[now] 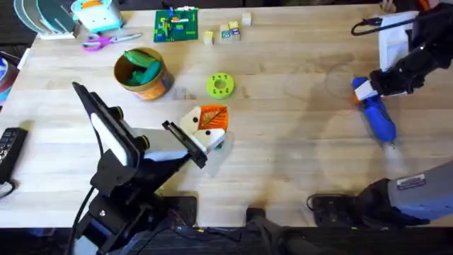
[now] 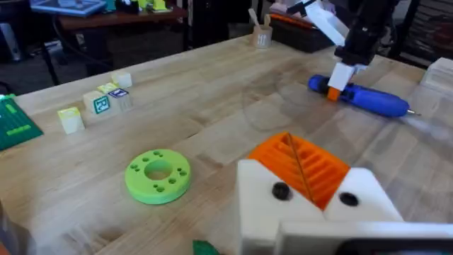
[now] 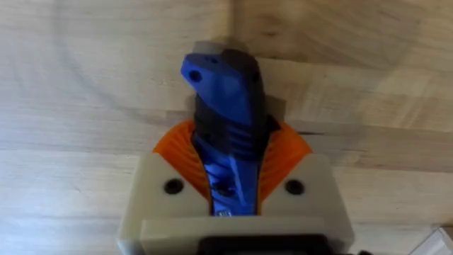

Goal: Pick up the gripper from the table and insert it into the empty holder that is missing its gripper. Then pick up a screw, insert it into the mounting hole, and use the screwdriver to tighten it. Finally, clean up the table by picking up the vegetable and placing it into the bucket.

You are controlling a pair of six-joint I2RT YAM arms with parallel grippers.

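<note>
The screwdriver (image 1: 377, 117) lies on the wooden table (image 1: 283, 149) at the far right of the overhead view, a stubby bright blue plastic body with a black ribbed section and a thin metal tip pointing toward the near edge. The right gripper (image 1: 364, 91) has its white mounts and orange ribbed pads clamped on either side of the tool's rear end; in the right wrist view the screwdriver (image 3: 225, 127) sits squarely between the two orange pads (image 3: 178, 152), blue nose pointing away from the camera over the wood grain. From the left wrist view the same tool (image 2: 368, 98) rests flat on the table with the other arm's white and orange finger on its butt end. The left gripper (image 1: 207, 127) sits near the table's middle, its two orange fingers pressed together with nothing between them, as the left wrist view also shows (image 2: 311, 173). A lime-green disc (image 1: 220, 85) with holes lies just beyond it. The bucket (image 1: 144, 73), yellow-orange with a tan side, stands to the left of the disc and holds green toy vegetables (image 1: 141, 64).
</note>
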